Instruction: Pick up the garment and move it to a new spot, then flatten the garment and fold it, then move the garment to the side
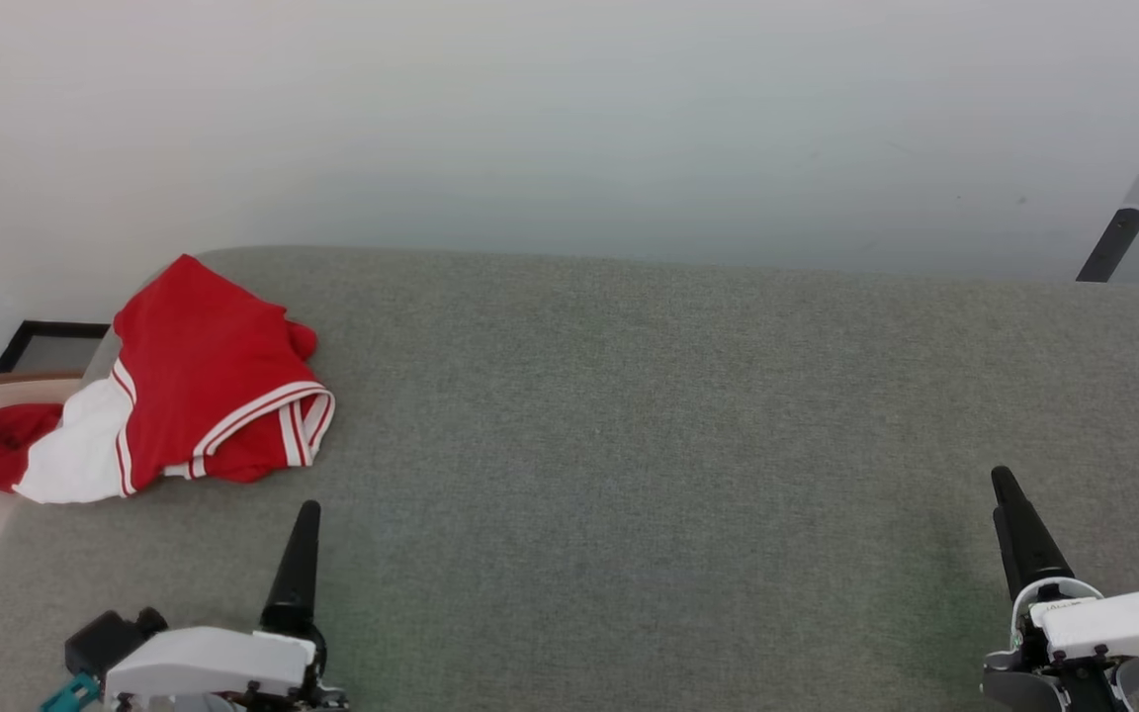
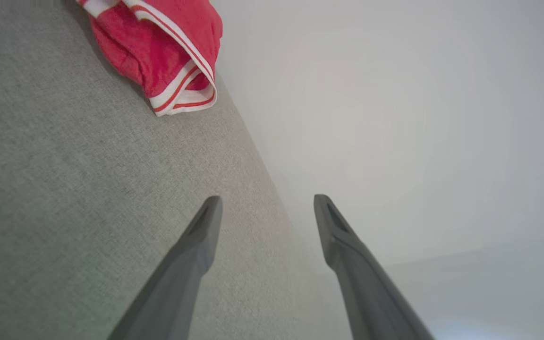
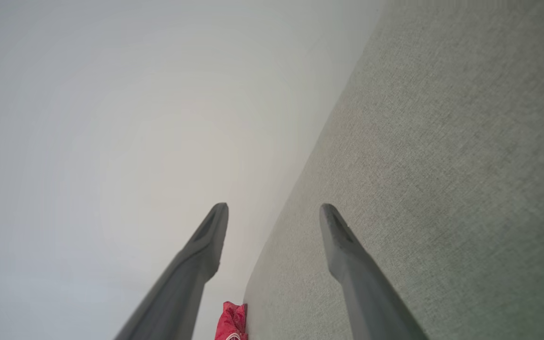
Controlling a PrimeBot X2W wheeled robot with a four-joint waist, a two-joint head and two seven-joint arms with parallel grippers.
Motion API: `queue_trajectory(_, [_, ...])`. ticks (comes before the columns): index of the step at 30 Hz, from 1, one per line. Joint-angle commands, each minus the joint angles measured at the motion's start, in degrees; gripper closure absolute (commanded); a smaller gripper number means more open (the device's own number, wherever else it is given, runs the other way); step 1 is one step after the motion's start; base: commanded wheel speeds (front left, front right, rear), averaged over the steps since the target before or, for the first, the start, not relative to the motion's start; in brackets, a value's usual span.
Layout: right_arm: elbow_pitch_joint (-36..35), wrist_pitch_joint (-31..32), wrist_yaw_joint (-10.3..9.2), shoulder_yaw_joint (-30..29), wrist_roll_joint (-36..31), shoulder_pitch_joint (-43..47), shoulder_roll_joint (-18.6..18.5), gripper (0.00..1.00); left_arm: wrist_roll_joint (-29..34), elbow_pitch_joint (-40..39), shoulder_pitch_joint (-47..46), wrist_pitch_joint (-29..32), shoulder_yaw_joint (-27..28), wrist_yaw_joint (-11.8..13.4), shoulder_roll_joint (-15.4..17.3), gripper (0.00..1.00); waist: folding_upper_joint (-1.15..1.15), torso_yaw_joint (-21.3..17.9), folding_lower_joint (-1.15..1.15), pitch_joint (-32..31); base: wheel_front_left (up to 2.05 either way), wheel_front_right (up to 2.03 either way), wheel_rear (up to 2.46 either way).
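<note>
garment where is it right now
In the head view the garment lies crumpled at the far left corner of the grey table, partly over its left edge, ahead of the open left end effector.

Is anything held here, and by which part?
Nothing is held: left gripper and right gripper are open and empty; the red fabric garment with white striped trim lies apart.

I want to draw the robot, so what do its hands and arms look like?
Each hand is a gripper, the left gripper and the right gripper, with two long, dark grey fingers that taper to narrow tips. Behind them sit smooth white wrist covers over black parts. A little teal piece sticks out by the left wrist.
</note>
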Motion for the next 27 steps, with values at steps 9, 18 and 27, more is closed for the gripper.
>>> queue_trajectory(9, [0.87, -2.67, 0.03, 1.66, -11.92, -3.71, -1.94, 0.0, 14.26, -1.66, -1.95, -2.29, -1.24, 1.06, 0.96, 0.0, 0.0, -0.29, 0.0, 0.04, 0.0, 0.0, 0.0])
queue_trajectory(18, [1.38, -4.52, 0.03, 2.12, -22.91, -4.64, -2.36, 0.0, 24.21, -1.91, -2.18, -4.12, -2.41, 1.84, 1.62, 0.0, 0.0, -0.57, 0.0, -0.01, 0.0, 0.0, 0.0])
queue_trajectory(27, [2.41, -6.17, 0.03, 1.78, -31.75, -5.42, -2.46, 0.0, 31.11, -2.33, -2.42, -5.76, -3.05, 1.57, 2.09, 0.0, 0.0, -0.84, 0.0, -0.18, 0.0, 0.0, 0.0])
